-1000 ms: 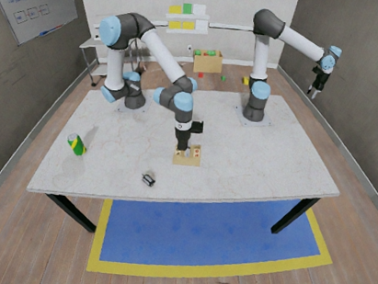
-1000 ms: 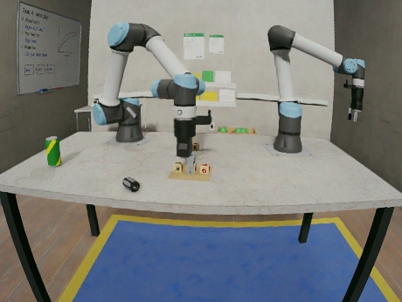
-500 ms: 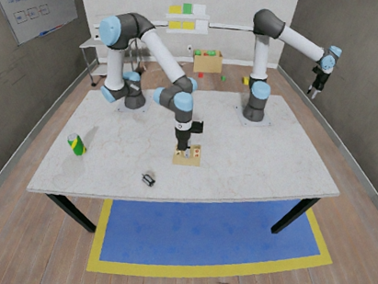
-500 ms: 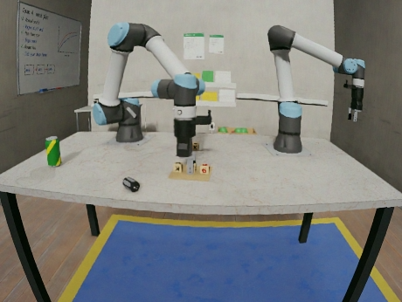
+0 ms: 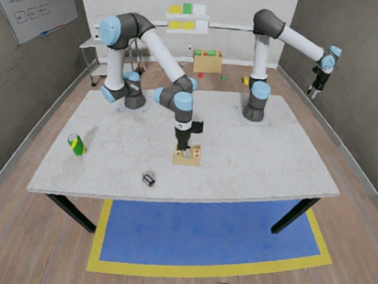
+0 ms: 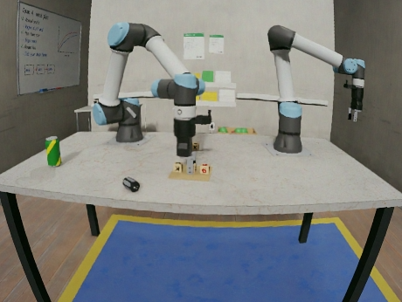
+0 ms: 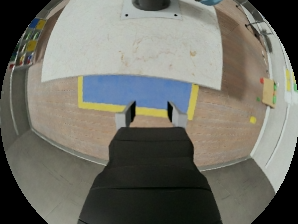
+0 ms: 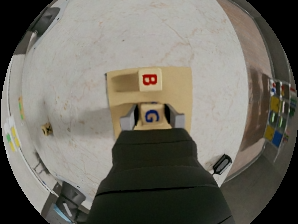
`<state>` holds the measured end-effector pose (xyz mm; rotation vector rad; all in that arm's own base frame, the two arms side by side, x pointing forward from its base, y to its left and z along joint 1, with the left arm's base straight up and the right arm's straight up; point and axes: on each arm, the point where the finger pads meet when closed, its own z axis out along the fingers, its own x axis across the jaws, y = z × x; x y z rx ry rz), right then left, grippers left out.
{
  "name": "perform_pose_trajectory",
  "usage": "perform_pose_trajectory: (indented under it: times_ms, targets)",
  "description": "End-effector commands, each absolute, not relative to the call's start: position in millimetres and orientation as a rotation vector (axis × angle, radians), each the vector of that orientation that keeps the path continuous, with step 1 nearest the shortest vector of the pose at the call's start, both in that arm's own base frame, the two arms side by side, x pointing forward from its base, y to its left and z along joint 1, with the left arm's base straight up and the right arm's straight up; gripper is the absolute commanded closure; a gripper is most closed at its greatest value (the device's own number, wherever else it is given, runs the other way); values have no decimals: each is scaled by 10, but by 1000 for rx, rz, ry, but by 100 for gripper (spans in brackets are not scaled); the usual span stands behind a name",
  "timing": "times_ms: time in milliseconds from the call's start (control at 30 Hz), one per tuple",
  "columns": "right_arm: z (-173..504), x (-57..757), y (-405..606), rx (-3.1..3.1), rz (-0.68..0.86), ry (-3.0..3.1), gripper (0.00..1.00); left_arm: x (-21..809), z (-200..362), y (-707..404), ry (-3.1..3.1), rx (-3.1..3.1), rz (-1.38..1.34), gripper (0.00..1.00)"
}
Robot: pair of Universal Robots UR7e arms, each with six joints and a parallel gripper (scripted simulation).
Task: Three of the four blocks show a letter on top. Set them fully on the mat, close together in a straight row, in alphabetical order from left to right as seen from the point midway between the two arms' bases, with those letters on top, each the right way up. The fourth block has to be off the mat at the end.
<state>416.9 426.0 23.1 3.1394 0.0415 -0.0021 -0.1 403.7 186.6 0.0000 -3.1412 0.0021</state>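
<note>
The tan mat (image 5: pixel 186 161) (image 6: pixel 178 176) (image 8: pixel 176 80) bears the blocks in a row. The block with a red B (image 8: pixel 150 80) (image 5: pixel 196 152) (image 6: pixel 204 168) has bare mat beside it. The block with a blue G (image 8: pixel 151 117) is in the middle, between the fingers of my right gripper (image 8: pixel 151 110) (image 5: pixel 187 152) (image 6: pixel 190 167), which is open low around it. Another block (image 5: pixel 177 151) (image 6: pixel 177 168) stands past G; its top letter is unreadable. The fourth block (image 8: pixel 46 129) (image 6: pixel 196 147) is off the mat, towards the arm bases. My left gripper (image 7: pixel 151 107) (image 5: pixel 312 94) (image 6: pixel 353 117) is open, empty and off the table's side.
A green and yellow can (image 5: pixel 76 144) (image 6: pixel 53 151) stands at the table's left in the top and exterior views. A black mouse-like object (image 5: pixel 148 179) (image 6: pixel 131 184) (image 8: pixel 221 164) lies near the front edge. My right arm leans over the mat.
</note>
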Motion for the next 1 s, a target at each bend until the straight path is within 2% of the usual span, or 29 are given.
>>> perform_pose_trajectory:
  times_ms: [0, 533, 900, 933, 967]
  targets:
    - [280, 4173, 4266, 3141, 0, 42, 13, 0, 1870, 4040, -3142, 0, 0, 0]
    - [981, 4173, 4266, 3141, 0, 42, 13, 0, 1870, 4040, -3142, 0, 0, 0]
    - [1127, 4173, 4266, 3141, 0, 42, 13, 0, 1870, 4040, -3142, 0, 0, 0]
    - [1127, 4173, 4266, 3141, 0, 42, 0, 0, 1870, 4040, -3142, 0, 0, 0]
    - [1127, 4173, 4266, 3141, 0, 42, 0, 0, 1870, 4040, -3142, 0, 0, 0]
